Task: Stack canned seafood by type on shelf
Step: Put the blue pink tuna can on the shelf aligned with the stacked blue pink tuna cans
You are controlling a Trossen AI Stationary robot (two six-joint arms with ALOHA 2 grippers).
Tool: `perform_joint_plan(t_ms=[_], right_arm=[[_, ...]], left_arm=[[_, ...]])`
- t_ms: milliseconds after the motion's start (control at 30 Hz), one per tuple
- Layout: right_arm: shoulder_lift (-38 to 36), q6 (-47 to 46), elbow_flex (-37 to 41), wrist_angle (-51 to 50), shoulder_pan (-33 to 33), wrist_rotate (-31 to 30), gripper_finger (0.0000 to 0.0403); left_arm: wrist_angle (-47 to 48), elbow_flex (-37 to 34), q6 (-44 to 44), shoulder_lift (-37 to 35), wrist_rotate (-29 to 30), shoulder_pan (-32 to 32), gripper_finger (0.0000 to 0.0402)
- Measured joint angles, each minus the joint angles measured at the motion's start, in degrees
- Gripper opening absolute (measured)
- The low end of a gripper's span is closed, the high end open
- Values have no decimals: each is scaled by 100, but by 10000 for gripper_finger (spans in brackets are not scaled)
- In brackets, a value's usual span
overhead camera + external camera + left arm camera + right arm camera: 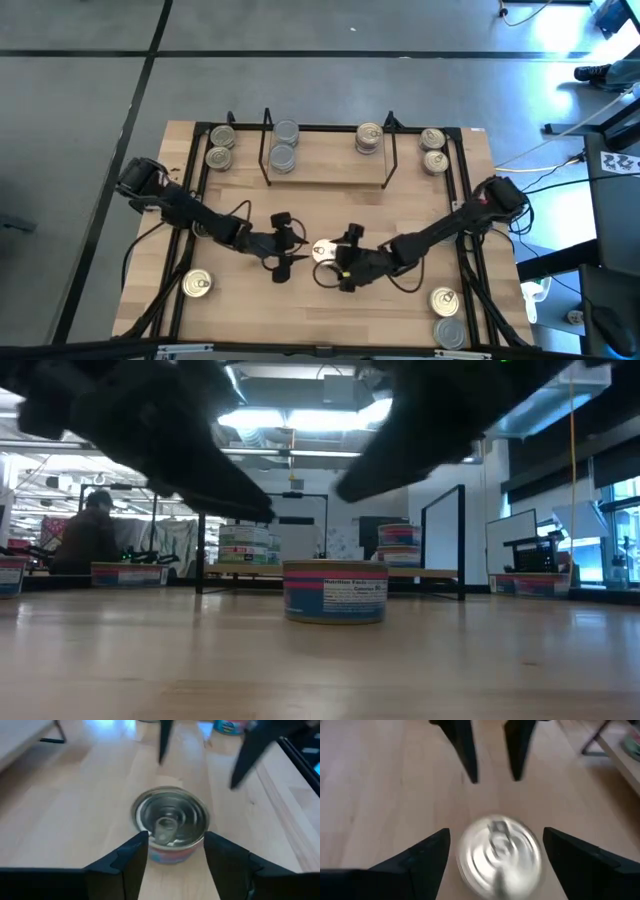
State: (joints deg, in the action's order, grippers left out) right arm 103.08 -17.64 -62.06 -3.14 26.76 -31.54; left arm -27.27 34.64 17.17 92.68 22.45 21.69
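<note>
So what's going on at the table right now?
Both grippers meet over one pull-ring can at mid-table. The left gripper has its jaws half open, short of it and above it; the right gripper is wide open, so neither holds it. Two small stacks and already stand on the shelf; other cans wait around the table edges.

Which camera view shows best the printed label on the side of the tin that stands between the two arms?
The low view: the tin stands side-on there, so its pink and blue label band faces the camera. The high view shows only its lid. The left wrist view shows the lid and a strip of label; the right wrist view, a blurred lid.
</note>
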Motion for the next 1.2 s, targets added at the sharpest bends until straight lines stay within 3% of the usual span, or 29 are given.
perform_joint_plan(t_ms=[300,467,767,967,1200], right_arm=[[-231,-952,18,-2048,484,-680,319],[-228,-1200,273,-1869,566,-759,319],[-231,-980,904,-243,549,-794,319],[-231,-534,944,-4,549,-716,319],[-120,747,940,525,549,-641,319]], left_arm=[[339,830,-565,823,-613,-370,160],[596,858,-536,949,-631,-432,159],[740,837,-528,932,-612,-416,159],[713,713,-418,918,-598,-407,159],[729,700,-557,927,-605,-406,159]])
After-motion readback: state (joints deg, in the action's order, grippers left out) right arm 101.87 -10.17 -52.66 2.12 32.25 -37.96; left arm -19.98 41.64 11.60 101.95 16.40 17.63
